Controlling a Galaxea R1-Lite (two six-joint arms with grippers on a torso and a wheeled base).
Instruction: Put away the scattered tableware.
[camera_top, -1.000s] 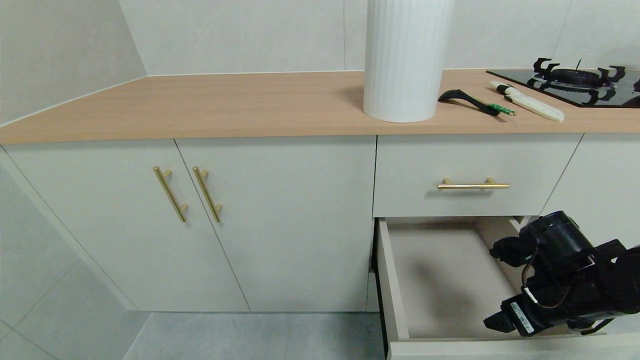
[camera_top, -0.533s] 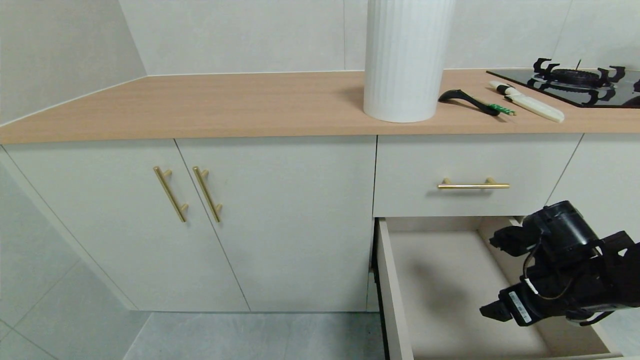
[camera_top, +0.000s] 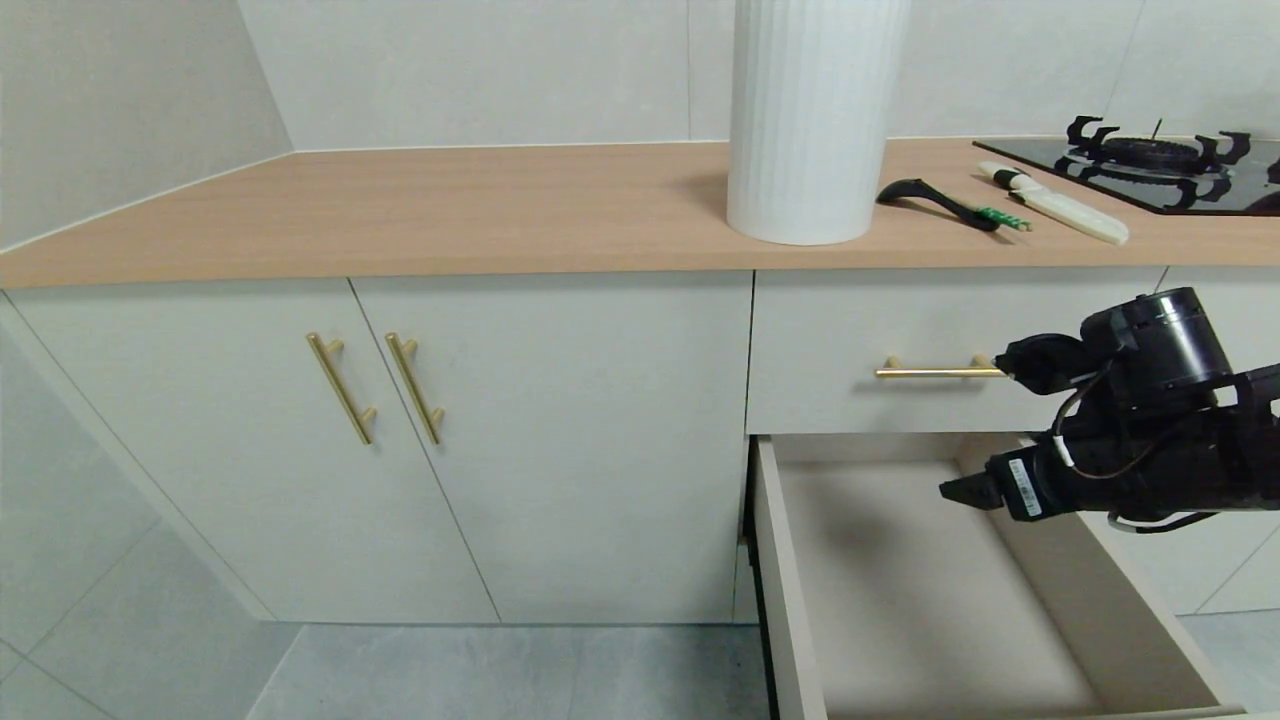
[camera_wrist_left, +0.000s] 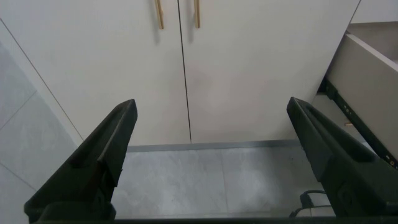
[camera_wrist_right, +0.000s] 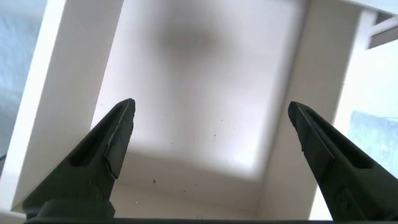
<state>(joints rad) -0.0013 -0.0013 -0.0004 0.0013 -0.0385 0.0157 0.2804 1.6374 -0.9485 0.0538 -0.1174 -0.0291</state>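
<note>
A black ladle (camera_top: 935, 203) and a white knife (camera_top: 1055, 205) lie on the wooden counter, to the right of a tall white ribbed canister (camera_top: 810, 120). Below them, the lower drawer (camera_top: 785, 580) is pulled out, and nothing lies on its floor (camera_wrist_right: 199, 93). My right gripper (camera_top: 980, 428) hovers over the drawer's right side, level with the closed upper drawer's brass handle (camera_top: 945, 372). It (camera_wrist_right: 211, 162) is open with nothing between its fingers. My left gripper (camera_wrist_left: 211, 162) is also open and faces the cabinet doors (camera_wrist_left: 186, 68) low over the floor.
A black gas hob (camera_top: 1150, 170) occupies the counter's far right. Two closed cabinet doors with brass handles (camera_top: 375, 388) stand left of the drawers. The drawer's side (camera_wrist_left: 367, 68) juts out to the right of the doors. Grey tiled floor (camera_top: 500, 670) lies below.
The lower drawer has slid further out. My right gripper has risen from low in the drawer to the height of the upper drawer's handle.
</note>
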